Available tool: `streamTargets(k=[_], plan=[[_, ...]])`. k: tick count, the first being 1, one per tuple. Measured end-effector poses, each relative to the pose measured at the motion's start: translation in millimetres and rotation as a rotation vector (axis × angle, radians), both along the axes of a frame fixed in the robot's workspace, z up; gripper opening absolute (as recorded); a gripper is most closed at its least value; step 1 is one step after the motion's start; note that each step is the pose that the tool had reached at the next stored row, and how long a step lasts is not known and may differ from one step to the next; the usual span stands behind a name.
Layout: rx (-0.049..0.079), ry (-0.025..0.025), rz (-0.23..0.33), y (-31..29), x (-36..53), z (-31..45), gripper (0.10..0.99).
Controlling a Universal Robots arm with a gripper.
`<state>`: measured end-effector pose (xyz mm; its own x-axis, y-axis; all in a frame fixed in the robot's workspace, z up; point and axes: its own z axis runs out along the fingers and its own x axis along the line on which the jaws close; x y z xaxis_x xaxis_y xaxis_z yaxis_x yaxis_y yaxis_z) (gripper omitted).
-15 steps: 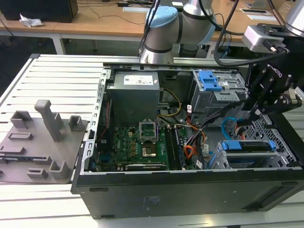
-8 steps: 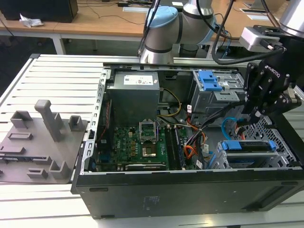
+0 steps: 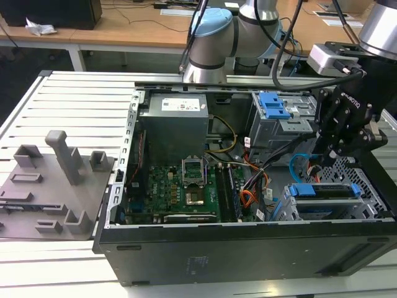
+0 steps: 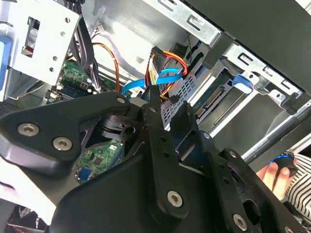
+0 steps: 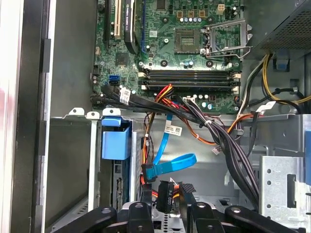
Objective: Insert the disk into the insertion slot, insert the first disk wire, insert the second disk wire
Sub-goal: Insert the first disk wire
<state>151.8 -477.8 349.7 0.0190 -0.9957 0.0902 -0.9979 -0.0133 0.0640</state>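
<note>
The disk (image 3: 322, 191) sits in the drive cage (image 3: 372, 200). Just above the cage the gripper (image 5: 166, 201) stands narrowly parted around a black plug (image 5: 164, 189). Beside it the light-blue cable (image 5: 172, 164) loops: light, floppy, best pinched at its stiff connector.

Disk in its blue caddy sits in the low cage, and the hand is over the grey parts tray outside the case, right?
Not the grey tray. The exterior view shows the hand over the open case at that view's right, close to the insertion slot. The disk in its blue caddy does sit in that low cage.
</note>
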Motion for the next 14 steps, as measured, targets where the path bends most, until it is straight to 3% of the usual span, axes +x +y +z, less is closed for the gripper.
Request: streamTargets(k=[1, 4, 10, 14], plan=[[0.000, 0.0000, 0.000, 0.0, 0.0, 0.0, 0.361], [0.000, 0.0000, 0.000, 0.0, 0.0, 0.0, 0.176], [0.000, 0.0001, 0.000, 0.0, 0.8, -0.1, 0.176], [0.000, 0.0000, 0.000, 0.1, 7.5, -0.1, 0.176]])
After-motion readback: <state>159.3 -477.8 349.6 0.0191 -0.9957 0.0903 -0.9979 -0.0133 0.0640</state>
